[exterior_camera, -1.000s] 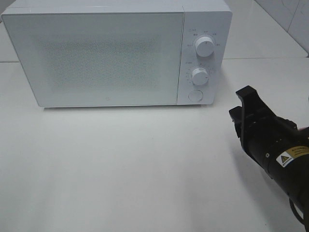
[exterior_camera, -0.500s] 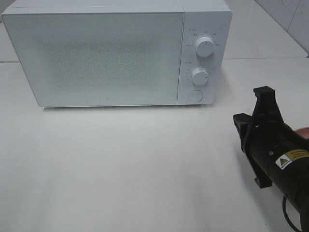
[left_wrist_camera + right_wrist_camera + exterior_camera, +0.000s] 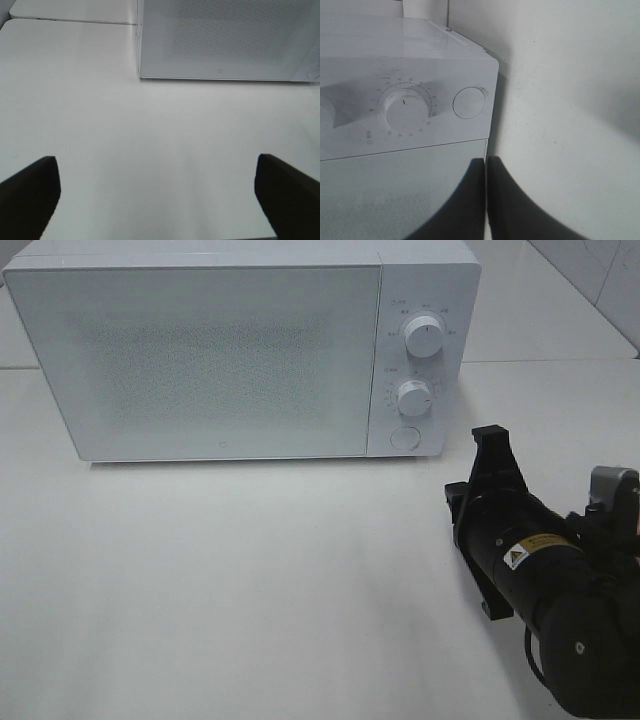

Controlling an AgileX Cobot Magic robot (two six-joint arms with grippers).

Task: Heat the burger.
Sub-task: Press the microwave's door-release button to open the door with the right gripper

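Starting with the broad white matte tabletop point(image 3: 250, 590), bearing at its far side a white box-shaped microwave oven point(image 3: 220, 360), its speckled frosted door point(image 3: 210, 355) sitting flush and closed. Noting next a thick black cylindrical right arm point(image 3: 540, 560) lying in low from the right and pointing the right gripper point(image 3: 492, 445) toward the oven's control strip, near its lower corner but not touching, jaws pressed together and gripping nothing. Finding the left gripper point(image 3: 155, 165) only in its own wrist view, black fingers point(image 3: 30, 195) spread wide above bare table in front of the door, carrying nothing. Picking out, smaller again, the white round upper dial point(image 3: 424, 336), the white round lower dial point(image 3: 413, 397) and, beneath both, the flat round white push button point(image 3: 404, 437). Seeing no golden-bunned burger in any view: perhaps sitting behind the closed door, perhaps lying off to one side, with no telling which. Judging the button the likely target, and worrying about closed tips arriving off-centre and skidding up onto the lower dial, nudging the setting; about pressing too hard and shoving the whole oven back; about a released door swinging out toward the waiting left gripper.
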